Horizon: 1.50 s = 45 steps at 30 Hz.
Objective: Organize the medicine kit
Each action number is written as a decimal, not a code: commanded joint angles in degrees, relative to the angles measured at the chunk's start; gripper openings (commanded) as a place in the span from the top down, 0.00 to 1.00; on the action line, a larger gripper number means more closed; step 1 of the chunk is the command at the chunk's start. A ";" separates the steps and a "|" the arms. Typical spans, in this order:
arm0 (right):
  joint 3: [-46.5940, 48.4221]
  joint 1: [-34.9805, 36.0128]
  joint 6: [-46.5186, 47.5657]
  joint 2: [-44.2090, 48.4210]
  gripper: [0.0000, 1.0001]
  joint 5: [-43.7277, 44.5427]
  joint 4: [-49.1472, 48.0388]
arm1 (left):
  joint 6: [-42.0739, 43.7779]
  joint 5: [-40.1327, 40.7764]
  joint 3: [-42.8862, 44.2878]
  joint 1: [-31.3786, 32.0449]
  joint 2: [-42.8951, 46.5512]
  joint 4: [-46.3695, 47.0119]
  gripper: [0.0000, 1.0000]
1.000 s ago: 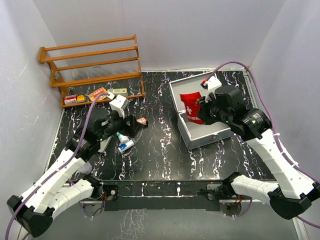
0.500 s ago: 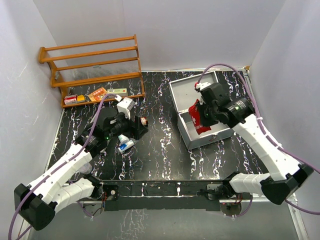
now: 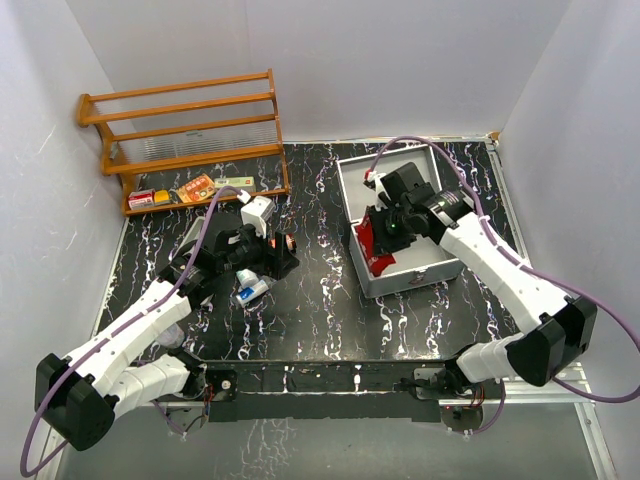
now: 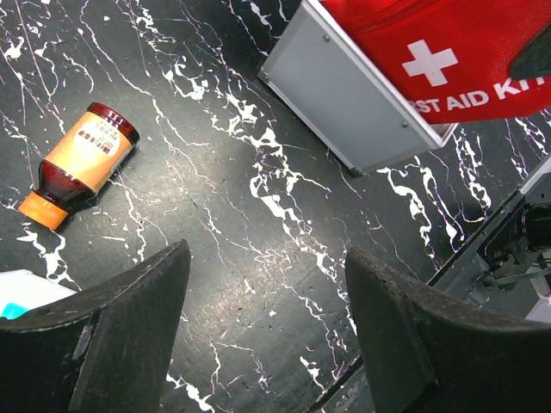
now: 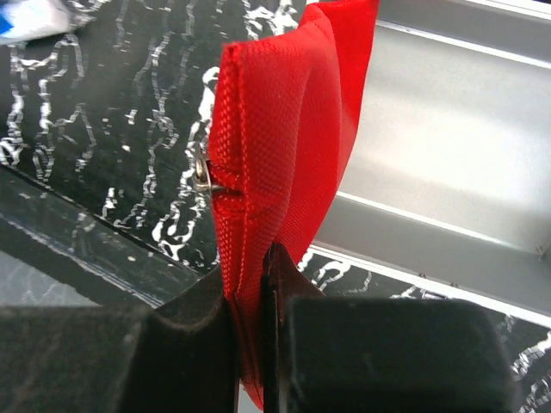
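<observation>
- Nearest the arm bases, on the black marbled bench (image 3: pixel 320 320), a small white-and-blue packet (image 3: pixel 252 291) lies near my left arm.
- Just beyond it my left fingers (image 4: pixel 265 267) hang released and spread above bare bench, with nothing between them. A brown bottle (image 4: pixel 82 163) with an orange cap lies on its side close by, untouched.
- Right of centre the medicine kit (image 3: pixel 418 276) rests flat on the bench, a grey metal case, opened. I judge it stiff, smooth-walled and fairly heavy. Its flat sides would slip under a pinch, so the thin upper rim of a wall is the place to grasp. I see no handle from these views.
- At the kit's left end my right fingers (image 5: pixel 252 297) are clenched on the stitched edge of a red first-aid pouch (image 5: pixel 284 129). It hangs over the kit's left wall, partly above the interior and partly above the bench.
- That pouch looks like light, limp fabric. It should fold and swing, so a seam grip suits it, and it wants lowering rather than dropping.
- Farthest back, a wooden rack (image 3: pixel 185 130) stands by the wall with small boxes (image 3: pixel 185 192) on its bottom shelf.
</observation>
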<state>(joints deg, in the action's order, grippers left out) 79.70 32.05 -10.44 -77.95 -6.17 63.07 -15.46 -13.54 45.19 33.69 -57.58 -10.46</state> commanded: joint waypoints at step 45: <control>-10.24 -10.70 -11.42 -2.01 0.53 6.40 -14.04 | 0.25 4.09 1.38 -0.16 -2.04 -1.67 0.24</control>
<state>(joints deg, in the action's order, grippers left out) 69.41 21.47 -20.56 -84.55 -12.88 49.45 -15.00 -12.49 45.19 33.69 -59.57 -10.70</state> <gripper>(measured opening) 0.379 0.735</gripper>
